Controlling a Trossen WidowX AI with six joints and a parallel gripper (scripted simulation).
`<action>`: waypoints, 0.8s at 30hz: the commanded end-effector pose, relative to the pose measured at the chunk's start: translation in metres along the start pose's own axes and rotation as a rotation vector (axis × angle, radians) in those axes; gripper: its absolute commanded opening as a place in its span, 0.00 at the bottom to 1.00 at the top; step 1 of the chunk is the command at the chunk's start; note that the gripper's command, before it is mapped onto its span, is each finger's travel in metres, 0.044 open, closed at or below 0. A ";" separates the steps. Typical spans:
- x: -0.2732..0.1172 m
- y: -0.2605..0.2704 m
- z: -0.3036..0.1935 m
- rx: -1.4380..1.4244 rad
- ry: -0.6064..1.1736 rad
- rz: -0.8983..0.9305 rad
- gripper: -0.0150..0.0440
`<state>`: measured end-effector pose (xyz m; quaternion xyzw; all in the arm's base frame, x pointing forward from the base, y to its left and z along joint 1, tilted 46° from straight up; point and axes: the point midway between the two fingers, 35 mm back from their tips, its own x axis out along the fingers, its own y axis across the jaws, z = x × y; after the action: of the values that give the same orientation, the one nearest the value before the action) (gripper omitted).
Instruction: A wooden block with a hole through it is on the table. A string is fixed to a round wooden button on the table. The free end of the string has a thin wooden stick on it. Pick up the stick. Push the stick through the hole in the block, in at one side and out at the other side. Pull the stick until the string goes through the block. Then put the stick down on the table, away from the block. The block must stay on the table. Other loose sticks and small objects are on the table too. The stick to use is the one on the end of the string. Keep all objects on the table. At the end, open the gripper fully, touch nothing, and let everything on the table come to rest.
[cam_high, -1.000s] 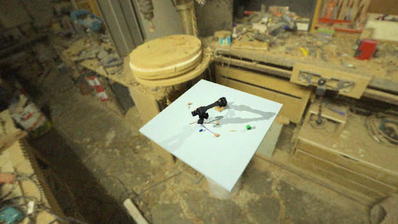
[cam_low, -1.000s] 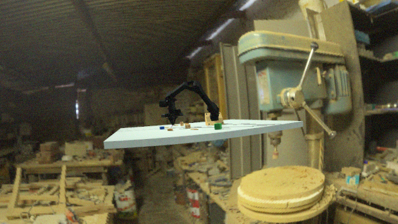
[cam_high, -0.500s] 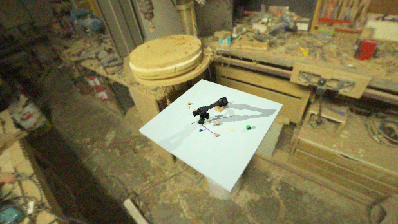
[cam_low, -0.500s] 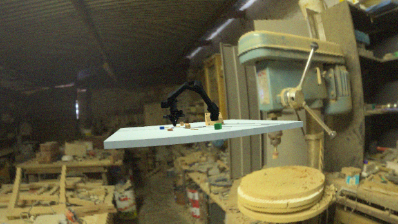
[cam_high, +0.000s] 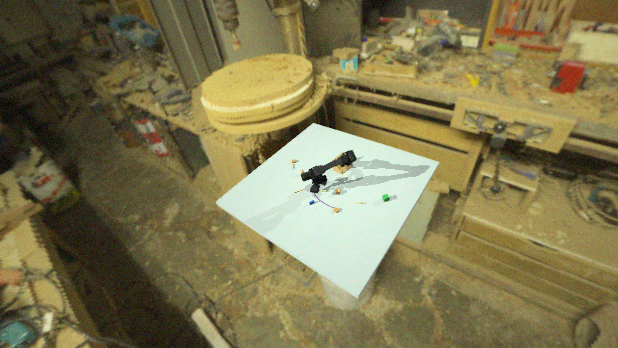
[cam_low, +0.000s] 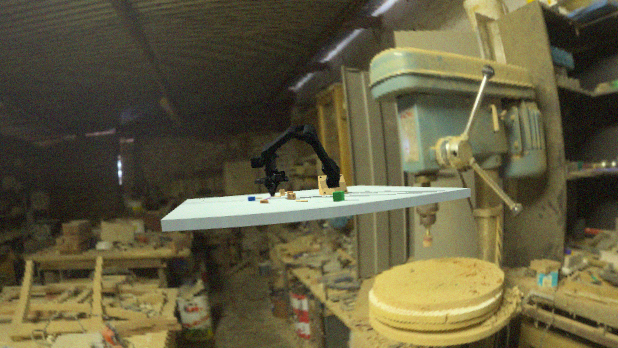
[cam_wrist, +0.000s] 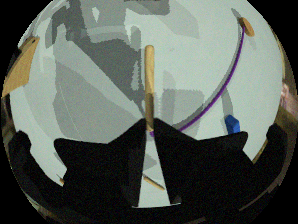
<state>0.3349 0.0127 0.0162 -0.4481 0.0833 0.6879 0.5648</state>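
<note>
My gripper (cam_high: 314, 190) (cam_low: 272, 193) (cam_wrist: 149, 121) is shut on the wooden stick (cam_wrist: 149, 70) at its string end, low over the table. The stick points straight ahead in the wrist view, towards the top. The purple string (cam_wrist: 220, 95) (cam_high: 325, 203) curves from the fingertips to the round wooden button (cam_high: 337, 210) (cam_low: 264, 201) (cam_wrist: 247, 27). A small wooden block (cam_high: 338, 191) (cam_low: 291, 195) stands on the side of the gripper to which the stick points; its hole is too small to make out. A gap separates the gripper from that block.
A blue piece (cam_high: 312, 202) (cam_low: 251, 199) (cam_wrist: 232, 124) lies near the string. A green block (cam_high: 385, 197) (cam_low: 339, 196) stands farther right. Loose sticks lie left (cam_high: 298, 191) and right (cam_high: 360, 203) of the gripper. A larger wooden piece (cam_high: 342, 170) (cam_wrist: 21, 70) is by the arm base.
</note>
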 end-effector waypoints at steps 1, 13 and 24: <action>-0.001 -0.001 0.008 0.001 0.001 -0.006 0.25; -0.002 -0.002 0.023 0.001 0.000 -0.006 0.25; -0.002 -0.002 0.038 0.001 -0.001 -0.006 0.25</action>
<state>0.3198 0.0324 0.0358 -0.4477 0.0833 0.6881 0.5649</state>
